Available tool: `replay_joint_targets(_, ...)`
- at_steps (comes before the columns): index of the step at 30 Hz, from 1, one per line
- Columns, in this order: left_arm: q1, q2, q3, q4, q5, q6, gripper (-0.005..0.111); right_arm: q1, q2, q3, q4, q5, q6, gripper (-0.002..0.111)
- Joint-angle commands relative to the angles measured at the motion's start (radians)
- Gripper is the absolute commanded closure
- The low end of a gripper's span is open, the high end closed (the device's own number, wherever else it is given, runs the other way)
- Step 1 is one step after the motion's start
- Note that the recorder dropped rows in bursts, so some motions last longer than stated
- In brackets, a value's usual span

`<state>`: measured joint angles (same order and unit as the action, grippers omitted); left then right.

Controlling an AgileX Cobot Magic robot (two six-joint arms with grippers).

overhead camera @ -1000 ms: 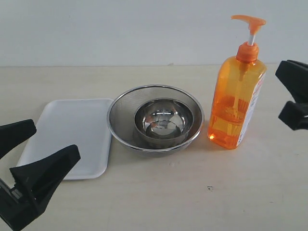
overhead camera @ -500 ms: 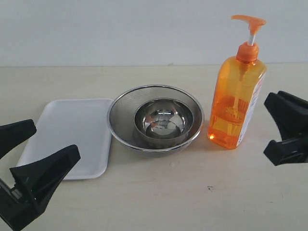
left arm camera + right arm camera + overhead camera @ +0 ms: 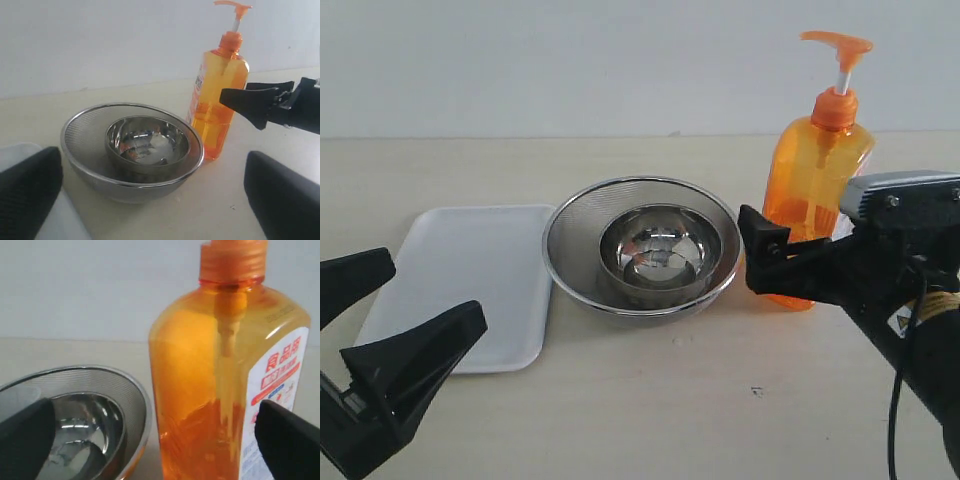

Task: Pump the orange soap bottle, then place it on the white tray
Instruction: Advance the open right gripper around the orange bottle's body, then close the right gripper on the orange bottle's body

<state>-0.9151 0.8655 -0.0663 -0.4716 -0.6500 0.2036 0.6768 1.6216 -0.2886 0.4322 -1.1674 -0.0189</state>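
Observation:
The orange soap bottle (image 3: 815, 165) stands upright on the table, right of the strainer, with its pump head up. My right gripper (image 3: 810, 268) has come in low in front of it and is open. In the right wrist view the bottle (image 3: 220, 390) shows in the right half of the gap between the two fingers of that gripper (image 3: 160, 450) and on behind the right finger, and neither pad presses on it. The white tray (image 3: 470, 255) lies flat at the left. My left gripper (image 3: 435, 290) hovers open at the tray's near edge, holding nothing. From the left wrist the bottle (image 3: 217, 95) shows beyond the open left gripper (image 3: 157, 200).
A round metal mesh strainer (image 3: 570, 215) with a steel bowl (image 3: 660, 250) inside sits between tray and bottle, close to the bottle's base. Bare tabletop (image 3: 700, 400) lies in front of them. A pale wall runs behind the table.
My right gripper has swung in from the right edge, down and leftward, and now is in front of the bottle's lower body. The left gripper, bottle, strainer and tray have not moved.

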Motion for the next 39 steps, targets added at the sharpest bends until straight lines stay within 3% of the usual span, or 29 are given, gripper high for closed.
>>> replay_joint_targets(1,-0.004,-0.007,0.003,-0.001,-0.001,-0.002,0.016,0.001,0.028,-0.056,0.104,-0.027,0.007,0.004)
replay_joint_targets(7,-0.004,-0.007,0.003,-0.001,-0.001,-0.002,0.016,0.001,0.028,-0.186,0.205,0.137,-0.061,0.004)
replay_joint_targets(15,-0.004,-0.007,0.003,-0.001,-0.001,-0.002,0.016,0.001,0.028,-0.203,0.333,0.134,-0.175,0.004)
replay_joint_targets(22,-0.004,-0.007,0.003,-0.001,-0.001,-0.002,0.016,0.001,0.038,-0.203,0.337,0.158,-0.168,0.004)
replay_joint_targets(39,-0.004,-0.007,0.003,-0.001,-0.001,-0.002,0.016,0.001,0.218,-0.235,0.308,-0.040,-0.116,0.004)
